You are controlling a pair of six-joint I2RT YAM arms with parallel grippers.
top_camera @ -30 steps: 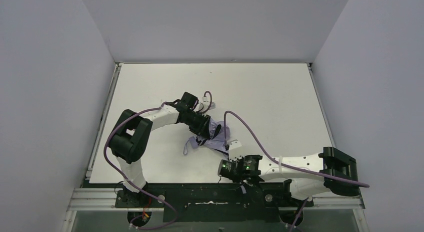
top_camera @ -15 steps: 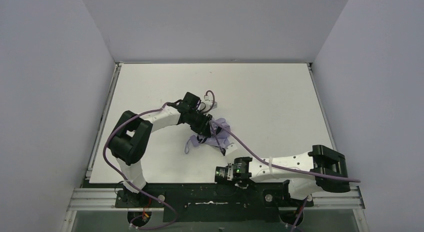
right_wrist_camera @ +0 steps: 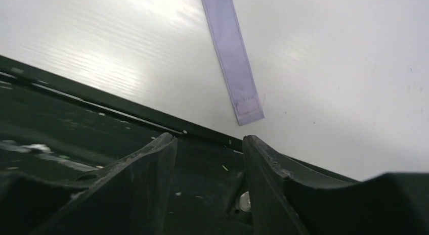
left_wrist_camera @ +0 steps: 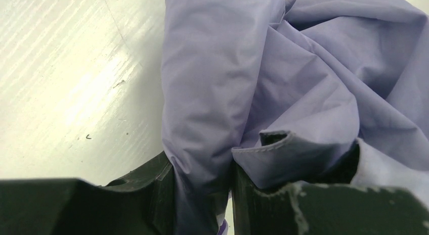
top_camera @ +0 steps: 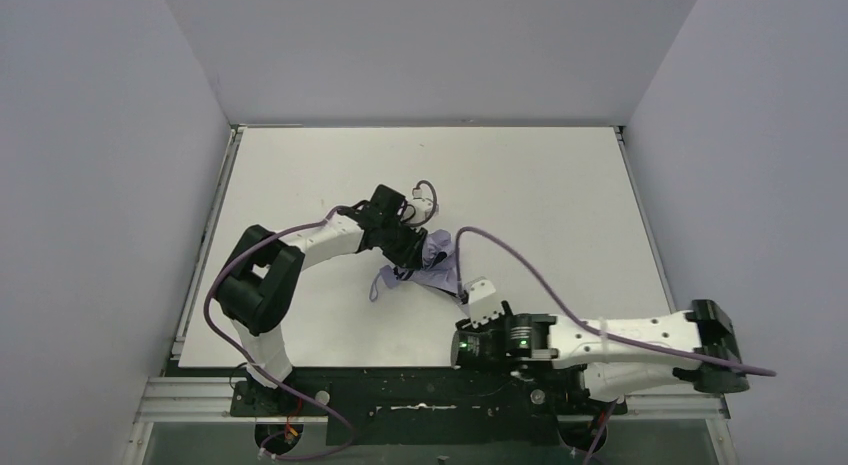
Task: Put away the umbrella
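So the umbrella [top_camera: 430, 263] is lying in a crumpled heap roughly mid-bench, a bit toward the near side, with the lavender canopy all loose and bunched instead of wrapped around the shaft. It's nowhere near put away, imo.

The left jaws are pinched down on a thick fold of the fabric. In the left wrist view you can see cloth squeezed between the two black fingers [left_wrist_camera: 157, 194], with the rest billowing out ahead. My guess is that this grip is there to pin the bundle so it doesn't slide around the bench [top_camera: 550, 185] while the other arm works on it.

The right jaws sit about halfway apart with nothing between them, down low by the dark front rail [right_wrist_camera: 76, 139]. Just ahead of them the umbrella's closure strap [right_wrist_camera: 232, 58] lies flat on the bench, patch end nearest the rail, not touched by anything.

I reckon the strap is the next thing to grab, since it has to go round the gathered fabric. It's thin and flat, so picking it up looks fiddly.
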